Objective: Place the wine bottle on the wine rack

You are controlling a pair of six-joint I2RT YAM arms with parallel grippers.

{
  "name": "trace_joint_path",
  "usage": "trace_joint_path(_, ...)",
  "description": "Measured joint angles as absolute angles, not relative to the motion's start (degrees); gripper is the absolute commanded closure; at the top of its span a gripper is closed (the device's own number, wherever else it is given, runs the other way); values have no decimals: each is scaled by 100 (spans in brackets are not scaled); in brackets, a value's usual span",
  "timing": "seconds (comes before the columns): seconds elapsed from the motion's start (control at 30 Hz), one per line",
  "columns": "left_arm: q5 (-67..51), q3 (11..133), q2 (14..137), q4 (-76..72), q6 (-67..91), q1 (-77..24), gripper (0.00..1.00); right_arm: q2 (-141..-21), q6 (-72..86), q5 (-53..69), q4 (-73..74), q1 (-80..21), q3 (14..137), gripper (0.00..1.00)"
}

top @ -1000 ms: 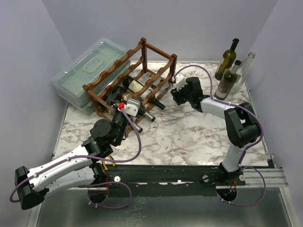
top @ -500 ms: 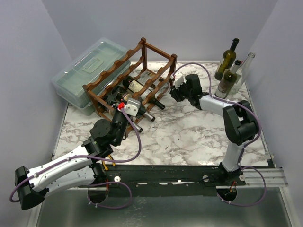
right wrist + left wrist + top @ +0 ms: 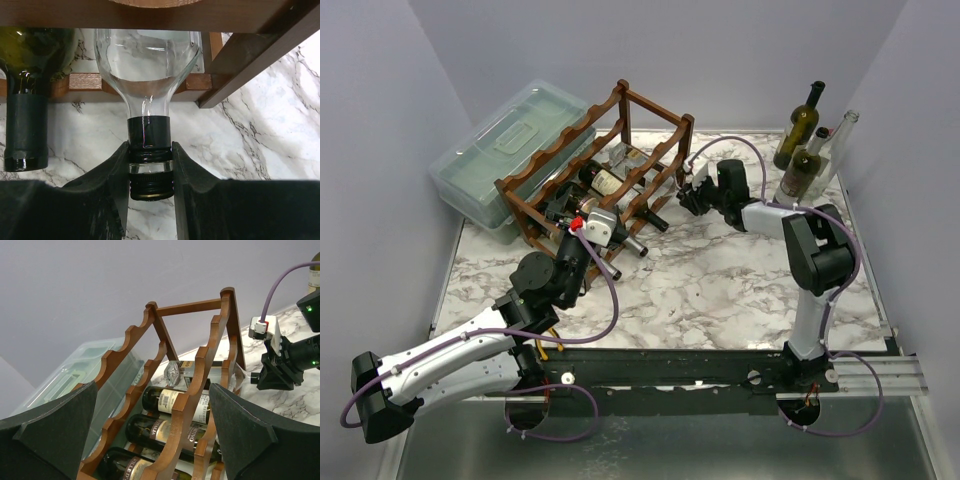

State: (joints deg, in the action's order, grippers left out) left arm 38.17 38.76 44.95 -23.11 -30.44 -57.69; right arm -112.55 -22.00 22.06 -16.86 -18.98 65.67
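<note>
Marble tabletop beneath outstretched right gripper, clamped on the wine bottle neck.

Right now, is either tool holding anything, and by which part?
Right tool grips the clear wine bottle by its neck; left tool is open, empty.

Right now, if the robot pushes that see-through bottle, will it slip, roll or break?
The clear bottle looks like smooth glass, so it may slip in the right gripper pinching its neck. Being round, it would probably roll, though the wine rack should cradle it. Knocks could crack it.
</note>
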Motion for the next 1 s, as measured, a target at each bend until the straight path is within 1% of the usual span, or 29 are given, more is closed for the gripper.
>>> trace_joint_path(0.27,3817,3876,4523,-2314,-3044,-5769,6,-11552,-2239,2255,-2051,-1933,6632,100)
trace_joint_path(0.63,3817,3876,4523,-2314,-3044,-5769,6,-11896,-2383,2244,-1800,-1929,7017,99)
trace_joint_path(0.67,3817,3876,4523,-2314,-3044,-5769,6,-11902,-2394,2241,-1780,-1929,7035,97)
trace_joint_path(0.7,3817,3876,4523,-2311,-3044,-5769,6,-11904,-2405,2241,-1761,-1929,7046,91)
trace_joint_path(0.77,3817,3876,4523,-2311,-3044,-5769,6,-11904,-2408,2241,-1737,-1929,7065,72)
trace_joint_path(0.9,3815,3876,4554,-2314,-3044,-5769,6,-11902,-2388,2239,-1702,-1929,7087,57)
trace_joint_path(1.0,3815,3876,4595,-2314,-3044,-5769,6,-11845,-2335,2108,-1678,-1911,7019,50)
